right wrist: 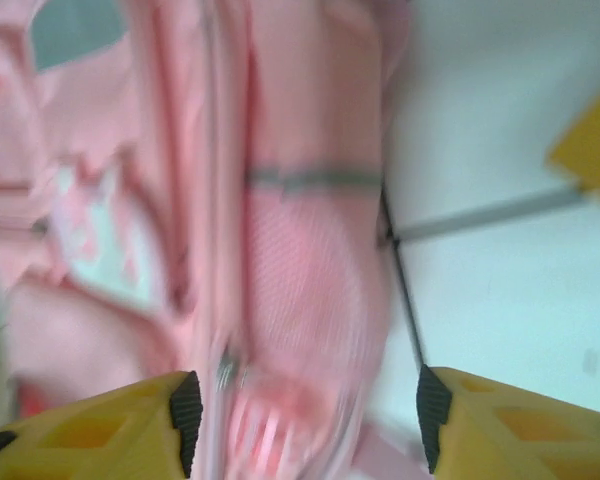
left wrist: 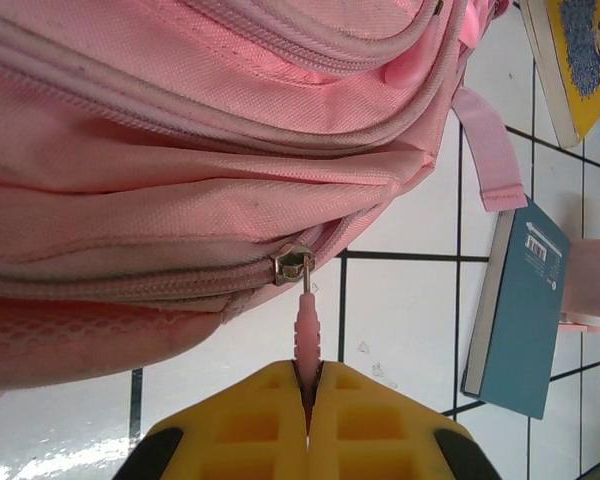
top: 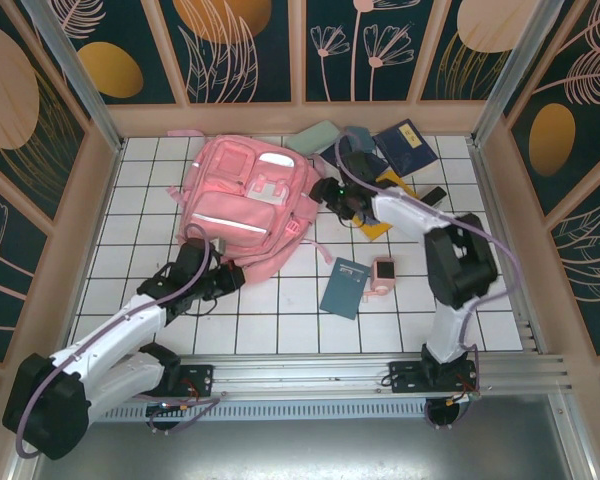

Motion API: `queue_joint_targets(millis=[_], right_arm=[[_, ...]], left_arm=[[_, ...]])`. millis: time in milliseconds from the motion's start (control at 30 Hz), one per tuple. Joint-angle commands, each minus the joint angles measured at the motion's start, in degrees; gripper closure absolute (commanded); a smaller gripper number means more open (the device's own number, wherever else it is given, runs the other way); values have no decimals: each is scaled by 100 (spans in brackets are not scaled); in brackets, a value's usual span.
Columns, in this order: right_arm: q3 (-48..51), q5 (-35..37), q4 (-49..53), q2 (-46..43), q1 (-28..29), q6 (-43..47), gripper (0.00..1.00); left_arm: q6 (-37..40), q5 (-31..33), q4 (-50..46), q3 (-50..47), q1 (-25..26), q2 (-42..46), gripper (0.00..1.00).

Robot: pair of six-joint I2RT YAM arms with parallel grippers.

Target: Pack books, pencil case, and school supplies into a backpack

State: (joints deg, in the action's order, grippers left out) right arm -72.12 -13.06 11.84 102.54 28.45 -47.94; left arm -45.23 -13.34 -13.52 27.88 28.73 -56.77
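The large soft pink backpack [top: 242, 200] lies left of centre. The left gripper [left wrist: 307, 380] pinches its pink zip pull [left wrist: 306, 325], apparently to open it. The right gripper [right wrist: 305, 405], spread, flanks its right edge, moving fast.

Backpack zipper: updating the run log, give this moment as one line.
left gripper: shut on zipper pull | right gripper: open at backpack | teal book: on table

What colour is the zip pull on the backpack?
Pink, like the backpack. The zip pull shows best in the left wrist view.
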Motion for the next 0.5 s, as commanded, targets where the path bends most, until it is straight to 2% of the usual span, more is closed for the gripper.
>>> queue_joint_targets(millis=[0, 133, 200, 333, 467], right_arm=[[995, -1110, -1087, -646, 395, -1417, 43], [1607, -1489, -2053, -812, 909, -2474, 50], [1639, -1630, -2415, -685, 1134, -2842, 50], [1638, -1688, -2742, -398, 1251, -3181, 46], [1751, -1586, -2938, -223, 1256, -3350, 46]], left_arm=[[195, -246, 270, 337, 87, -226, 100], [282, -191, 278, 646, 329, -508, 100], [293, -145, 280, 780, 472, -643, 100], [293, -38, 271, 913, 712, -808, 100], [247, 20, 270, 875, 785, -746, 100]])
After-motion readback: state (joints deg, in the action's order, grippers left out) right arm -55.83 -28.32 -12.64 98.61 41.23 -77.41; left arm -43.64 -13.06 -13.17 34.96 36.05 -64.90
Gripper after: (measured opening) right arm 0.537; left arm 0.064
